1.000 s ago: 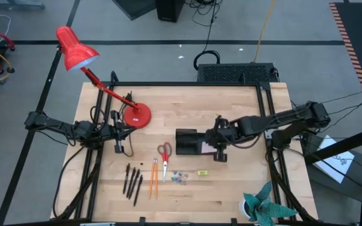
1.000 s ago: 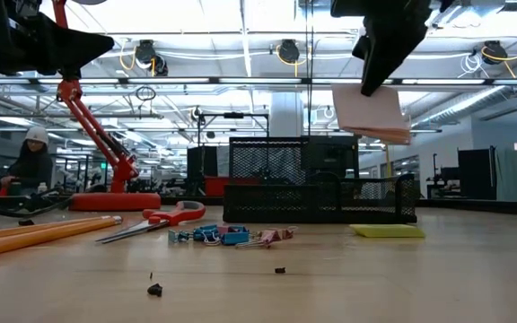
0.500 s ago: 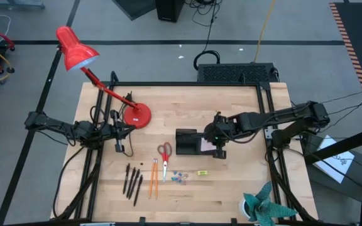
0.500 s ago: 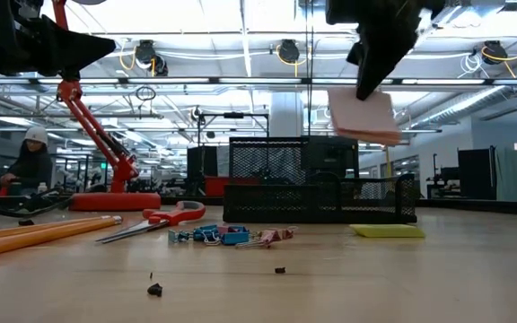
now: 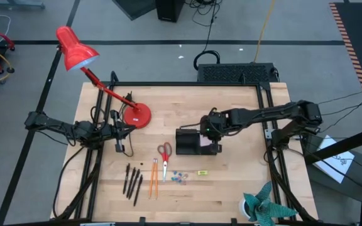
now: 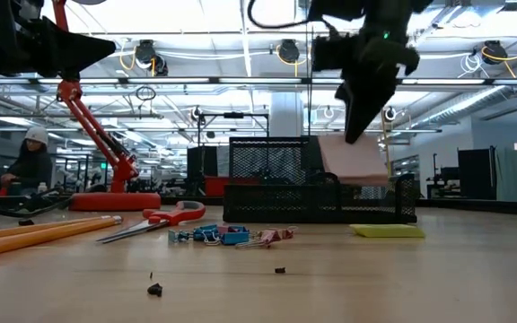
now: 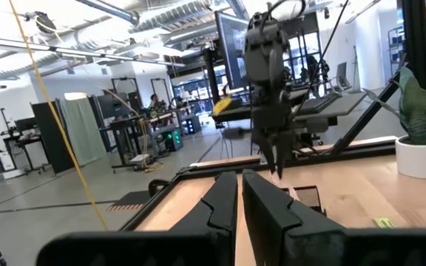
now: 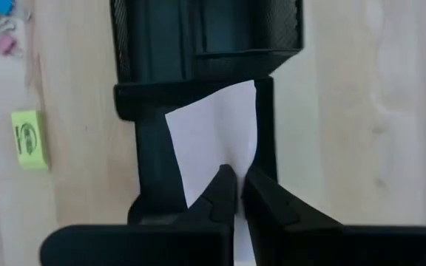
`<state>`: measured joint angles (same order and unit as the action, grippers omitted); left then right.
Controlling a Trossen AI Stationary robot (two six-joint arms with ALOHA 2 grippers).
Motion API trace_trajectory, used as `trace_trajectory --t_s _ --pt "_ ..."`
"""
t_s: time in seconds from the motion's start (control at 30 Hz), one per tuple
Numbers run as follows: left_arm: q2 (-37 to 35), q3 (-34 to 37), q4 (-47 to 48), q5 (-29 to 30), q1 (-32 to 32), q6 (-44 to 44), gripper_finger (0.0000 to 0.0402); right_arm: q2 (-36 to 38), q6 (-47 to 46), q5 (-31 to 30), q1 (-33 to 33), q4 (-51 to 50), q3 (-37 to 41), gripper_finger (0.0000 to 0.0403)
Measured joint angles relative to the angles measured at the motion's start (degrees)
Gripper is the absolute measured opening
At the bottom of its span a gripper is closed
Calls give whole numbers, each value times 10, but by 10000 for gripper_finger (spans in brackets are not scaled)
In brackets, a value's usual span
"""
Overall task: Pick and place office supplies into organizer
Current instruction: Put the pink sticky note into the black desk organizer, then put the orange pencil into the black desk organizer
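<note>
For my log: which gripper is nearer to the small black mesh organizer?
Right. The right gripper hangs just above the black mesh organizer, gripping a pale pink note pad; the left gripper waits far away beside the red lamp base.

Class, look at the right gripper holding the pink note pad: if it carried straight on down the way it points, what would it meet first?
Most likely the organizer: the right gripper, shut on the note pad, points down over its low end compartment, so the pad's lower edge should meet that floor first. Depth is unclear.
</note>
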<state>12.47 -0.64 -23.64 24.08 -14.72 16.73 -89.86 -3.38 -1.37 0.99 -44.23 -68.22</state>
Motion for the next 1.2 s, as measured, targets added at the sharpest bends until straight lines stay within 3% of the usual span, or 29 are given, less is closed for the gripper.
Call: trace_trajectory --t_s 0.23,0.6,1.0,1.2 --pt "0 0 5 0 0 -2 33 -31 -11 32 8 51 46 9" --pt "0 0 10 5 0 -2 33 -65 -22 47 8 68 49 16" --pt "0 0 11 5 0 -1 33 -62 -49 43 8 76 49 173" --pt "0 0 11 5 0 -2 33 -52 -36 41 8 74 48 203"
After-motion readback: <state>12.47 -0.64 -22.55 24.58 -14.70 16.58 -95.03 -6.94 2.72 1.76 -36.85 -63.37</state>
